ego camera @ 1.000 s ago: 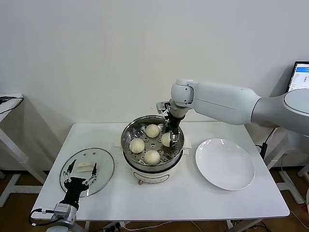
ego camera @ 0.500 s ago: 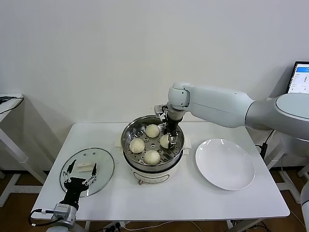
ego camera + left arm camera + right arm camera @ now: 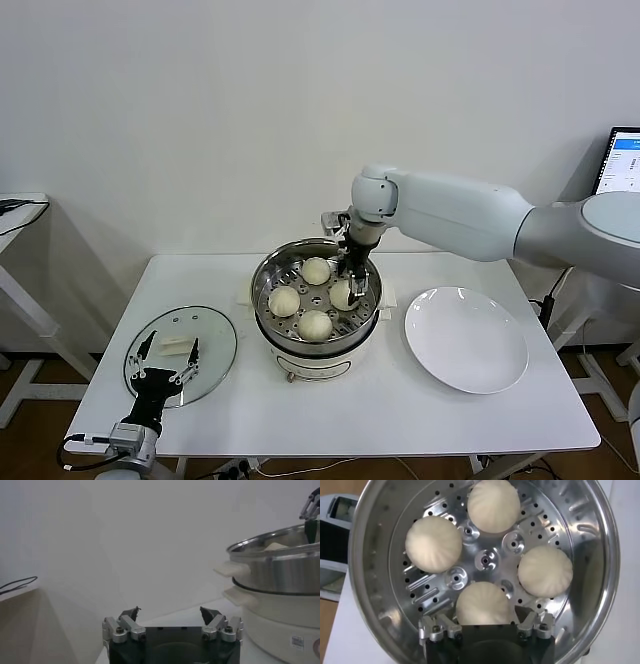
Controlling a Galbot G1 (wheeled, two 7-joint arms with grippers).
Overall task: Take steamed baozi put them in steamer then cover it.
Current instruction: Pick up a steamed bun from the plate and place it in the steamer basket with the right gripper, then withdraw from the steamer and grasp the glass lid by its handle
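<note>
Several cream-white baozi (image 3: 316, 270) lie on the perforated tray inside the steel steamer (image 3: 268, 270) at the table's middle. My right gripper (image 3: 353, 290) reaches down into the pot over its right side. In the right wrist view it (image 3: 486, 611) stands open, its fingertips (image 3: 524, 612) on either side of the nearest baozi (image 3: 484, 600), which rests on the tray. The cover (image 3: 205, 330), a glass lid with a white handle (image 3: 178, 345), lies flat on the table's front left. My left gripper (image 3: 168, 350) is open at the lid's near edge, empty (image 3: 169, 611).
A flat white plate (image 3: 466, 338) sits right of the steamer (image 3: 280, 570). A laptop screen (image 3: 622, 158) shows at the far right edge. A side table (image 3: 15, 205) stands off to the left. The wall rises close behind the table.
The right arm's wrist has shifted slightly above the steamer's right side and stays low over the same baozi. The left arm and the lid have not moved.
</note>
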